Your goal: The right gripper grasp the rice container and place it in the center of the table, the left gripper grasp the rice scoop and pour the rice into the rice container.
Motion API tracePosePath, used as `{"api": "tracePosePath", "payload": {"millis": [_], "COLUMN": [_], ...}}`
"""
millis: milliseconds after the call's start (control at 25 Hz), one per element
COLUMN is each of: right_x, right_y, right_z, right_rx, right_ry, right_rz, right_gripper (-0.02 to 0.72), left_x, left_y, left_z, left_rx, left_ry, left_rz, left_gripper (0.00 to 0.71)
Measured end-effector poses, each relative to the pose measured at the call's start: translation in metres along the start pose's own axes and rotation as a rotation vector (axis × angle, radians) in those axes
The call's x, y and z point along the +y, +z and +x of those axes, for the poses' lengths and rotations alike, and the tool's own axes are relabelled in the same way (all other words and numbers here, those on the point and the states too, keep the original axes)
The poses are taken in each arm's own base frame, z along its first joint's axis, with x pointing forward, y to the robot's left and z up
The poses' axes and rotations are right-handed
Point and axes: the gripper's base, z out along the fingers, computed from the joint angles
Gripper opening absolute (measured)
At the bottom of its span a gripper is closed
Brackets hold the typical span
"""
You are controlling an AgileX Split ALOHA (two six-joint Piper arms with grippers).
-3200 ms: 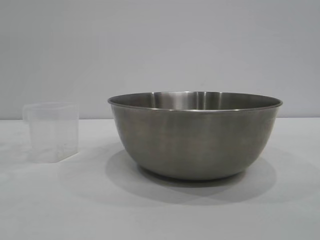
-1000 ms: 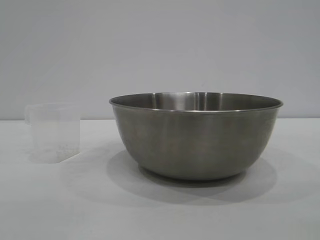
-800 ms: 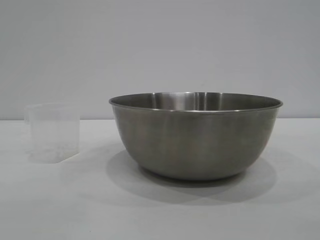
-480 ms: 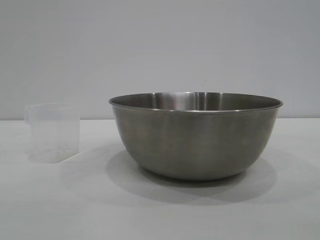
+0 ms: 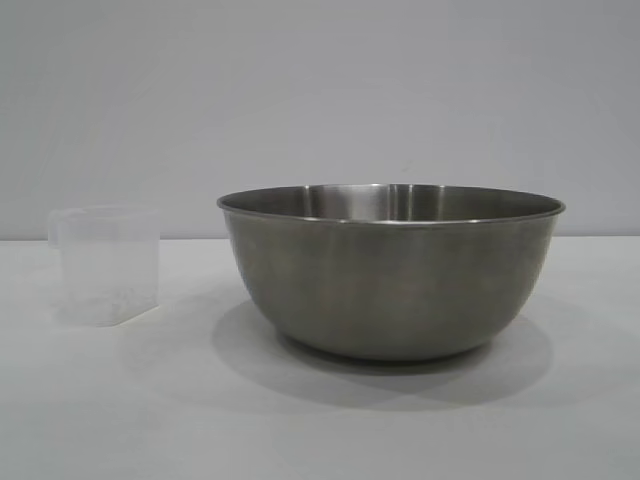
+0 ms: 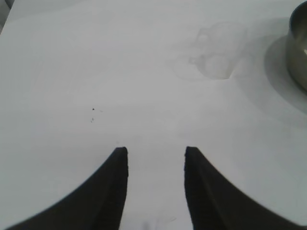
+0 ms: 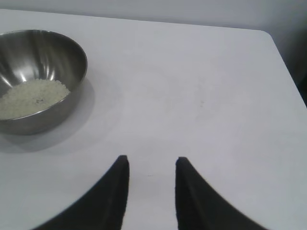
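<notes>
The task looks finished, or all but; the steel bowl (image 5: 390, 270) stands upright on the white counter (image 5: 320, 420), about midway along it in the exterior view, and the right wrist view shows a flat heap of white rice (image 7: 31, 97) lying in the bottom of the bowl (image 7: 41, 79); so the pour appears to have been made. The plastic measuring cup (image 5: 105, 265) stands upright on the counter beside the bowl, toward the counter's left end and a little apart from the bowl's wall, not touching it; it looks nearly empty, with only a faint speckle near its base that may be a few leftover grains, though that is too faint to be sure of.

Neither hand holds anything. The left hand (image 6: 156, 163) hangs over bare counter with its two dark fingers spread and nothing between them; the cup (image 6: 218, 52) is well ahead of it, with the bowl's edge (image 6: 300, 48) just beyond. The right hand (image 7: 152, 170) likewise hangs over bare counter, fingers apart and empty, with the bowl off to one side and well clear of it, nearer the counter's far edge.

What is left, by my reading, is nothing of the task proper; both things are set down and released, and the arms seem drawn back from them.
</notes>
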Motion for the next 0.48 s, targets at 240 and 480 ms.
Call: {"api": "tracePosePath", "payload": {"millis": [240, 480], "right_x": [-0.0002, -0.0003], "right_y": [-0.0004, -0.0006], "right_z": [0.0004, 0.0005], "right_rx": [-0.001, -0.001], "right_ry": [-0.014, -0.018], "right_rz": [-0.025, -0.032], "right_gripper": [0.243, 0.243], "left_x": [0.0, 0.0], "left_y": [0.0, -0.0002], "left_z": [0.0, 0.0001], "left_rx": [0.0, -0.002], "left_ry": [0.0, 0.0], "left_rz": [0.0, 0.0], "left_gripper": [0.221, 0.221]}}
